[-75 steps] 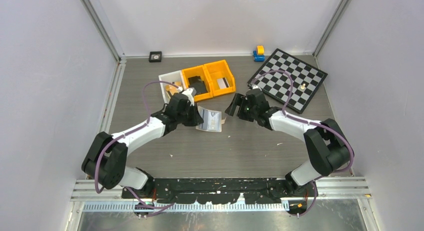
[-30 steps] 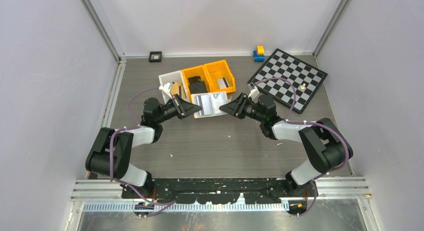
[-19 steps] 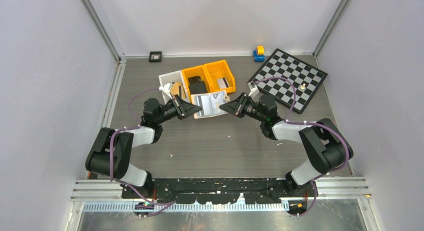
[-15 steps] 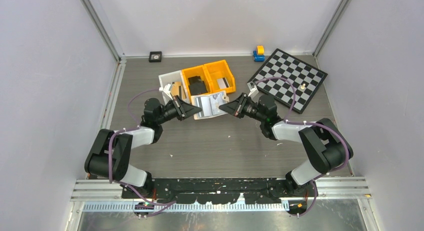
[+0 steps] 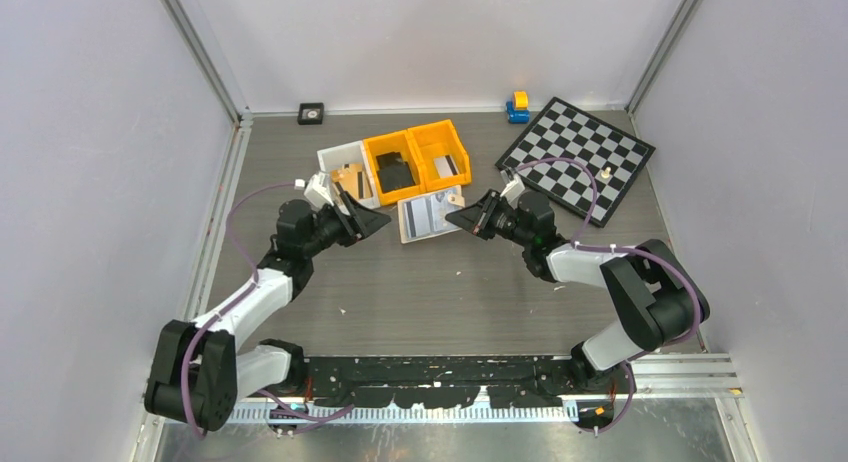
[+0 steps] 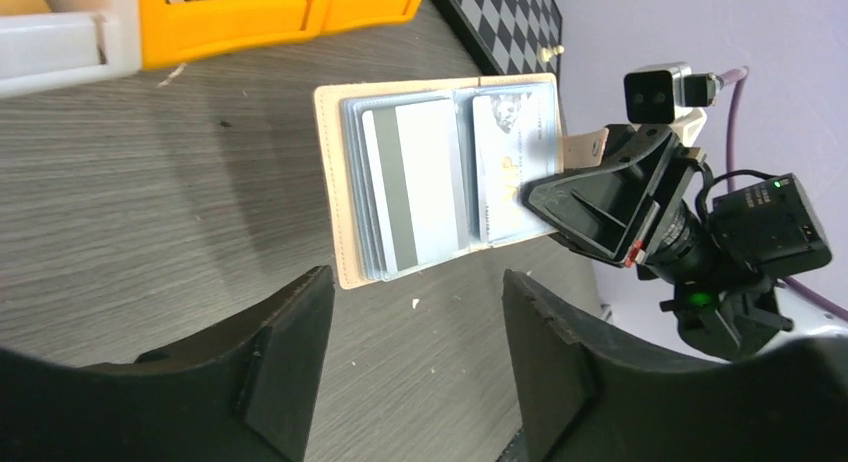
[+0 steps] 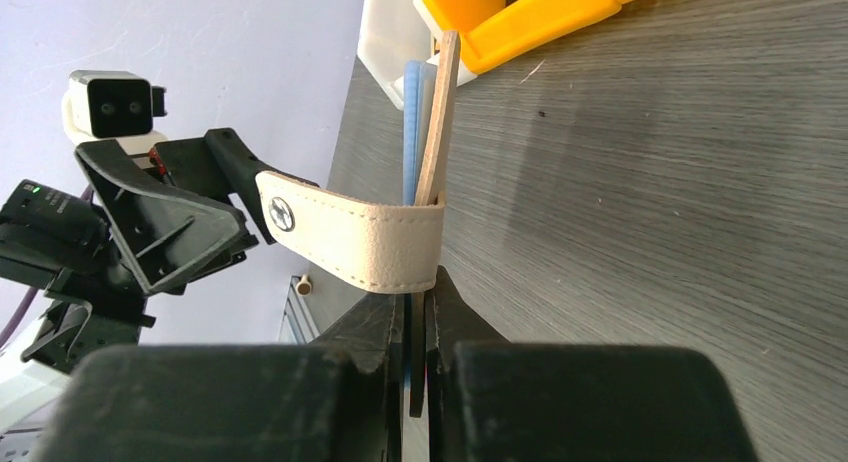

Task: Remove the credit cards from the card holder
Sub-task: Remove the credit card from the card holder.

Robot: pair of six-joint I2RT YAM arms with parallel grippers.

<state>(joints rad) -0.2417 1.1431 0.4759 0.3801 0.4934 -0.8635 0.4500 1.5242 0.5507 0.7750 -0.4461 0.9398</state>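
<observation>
- Card holder (image 6: 464, 132): open, beige, at the middle of the worktop (image 5: 450, 292), nearer its far edge; the right wrist view shows it only edge-on.
- Credit cards (image 6: 420, 187): stacked in its pockets, overlapping; the top one is silvery and dark-striped.
- Right claw (image 7: 415, 302): pinched on the holder's strap edge.
- Left claw (image 6: 415, 292): wide, empty, just short.

Beige bifold holder (image 5: 432, 214): open, pockets facing up, centre of top view, strap at right edge. Grey cards (image 6: 415, 182), one dark-striped, seated in its pockets.
</observation>
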